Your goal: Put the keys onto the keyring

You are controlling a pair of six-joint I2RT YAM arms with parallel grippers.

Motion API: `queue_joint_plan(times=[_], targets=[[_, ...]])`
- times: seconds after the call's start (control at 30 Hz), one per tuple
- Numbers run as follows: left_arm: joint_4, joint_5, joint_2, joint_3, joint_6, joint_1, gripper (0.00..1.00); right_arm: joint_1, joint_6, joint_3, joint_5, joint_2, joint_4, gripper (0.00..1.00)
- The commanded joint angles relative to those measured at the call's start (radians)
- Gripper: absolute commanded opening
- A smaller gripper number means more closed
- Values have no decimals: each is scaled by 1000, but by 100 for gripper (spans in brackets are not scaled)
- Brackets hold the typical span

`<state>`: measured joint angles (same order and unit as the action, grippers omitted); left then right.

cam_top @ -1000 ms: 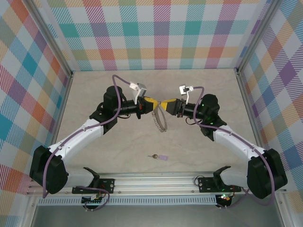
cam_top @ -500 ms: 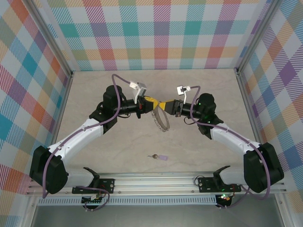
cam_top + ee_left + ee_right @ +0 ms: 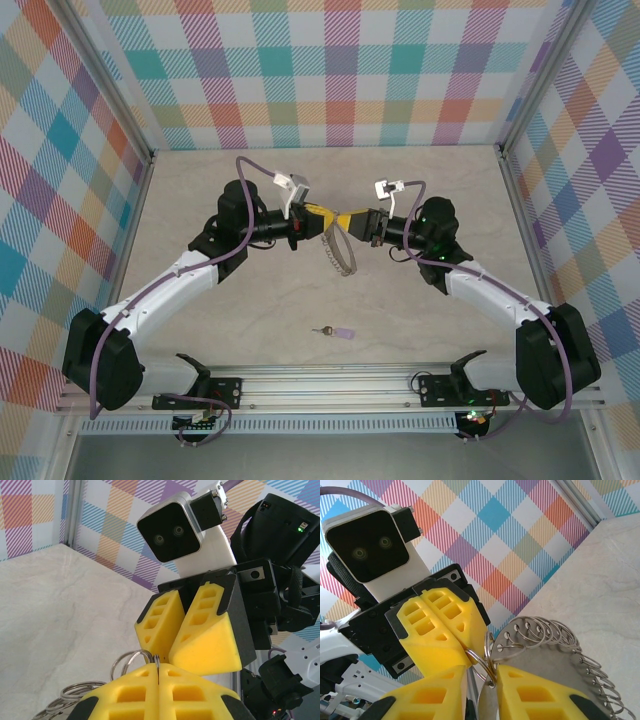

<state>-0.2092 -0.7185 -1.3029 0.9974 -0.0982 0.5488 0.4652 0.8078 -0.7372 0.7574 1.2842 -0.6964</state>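
Keys (image 3: 333, 332) alone on table (image 3: 200, 210), keyring (image 3: 341, 252) aloft, checked walls (image 3: 340, 80)

Two arms are counted, the left arm (image 3: 170, 285) and the right arm (image 3: 495, 297), with two grippers, the left gripper (image 3: 322, 214) and the right gripper (image 3: 353, 219). There is one keyring (image 3: 341, 256) at the centre, and one key (image 3: 321, 331) with one lilac tag (image 3: 344, 333) lower centre.

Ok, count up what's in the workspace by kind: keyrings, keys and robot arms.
Keyring: 1
Key with tag: 1
Robot arms: 2 (left arm, right arm)
Total: 4
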Motion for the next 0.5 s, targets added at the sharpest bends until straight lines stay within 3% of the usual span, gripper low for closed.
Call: queue_joint_plan(times=[0.0,0.17,0.47], targets=[[-15,-25,0,40,-12,10,0,6,15,-34,44,-10,-70,23],[-7,-24,-3,44,-9,11,0,10,18,-39,53,-4,-82,19],[4,-31,-13,50,-9,13,0,19,19,-50,55,7,-87,22]])
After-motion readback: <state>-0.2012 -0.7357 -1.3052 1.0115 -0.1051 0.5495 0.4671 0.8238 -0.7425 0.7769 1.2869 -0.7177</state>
